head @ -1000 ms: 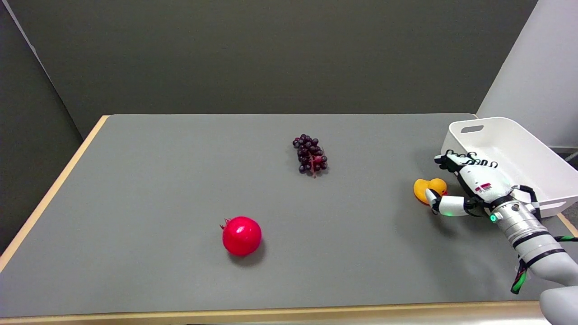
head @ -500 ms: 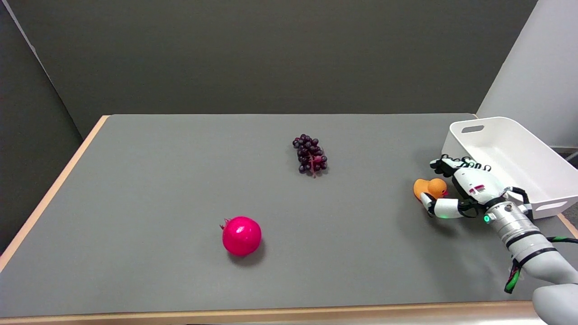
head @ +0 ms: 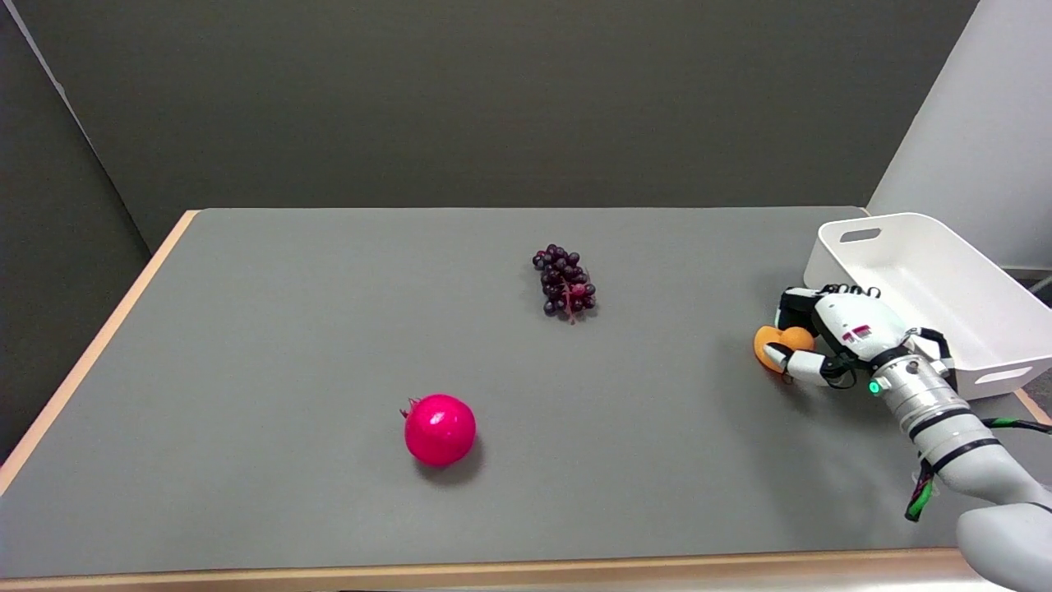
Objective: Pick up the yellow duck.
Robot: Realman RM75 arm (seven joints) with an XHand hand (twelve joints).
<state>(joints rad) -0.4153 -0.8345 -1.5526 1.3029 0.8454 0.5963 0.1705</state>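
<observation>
The yellow duck (head: 774, 340) sits on the grey table (head: 329, 345) at the far right, its orange-yellow body partly covered. My right hand (head: 826, 333) has closed around it from the right. The thumb (head: 789, 363) lies against the duck's near side and the curled fingers (head: 792, 302) come down over its far side. The duck is still resting on the tabletop.
A white bin (head: 945, 288) stands just behind and right of the hand. A bunch of dark grapes (head: 565, 282) lies mid-table, and a red pomegranate (head: 440, 430) sits nearer the front. The table's right edge runs close to the arm.
The hand has moved left and away from the camera onto the duck. Its fingers, spread above before, have curled down around it, and the thumb has closed in.
</observation>
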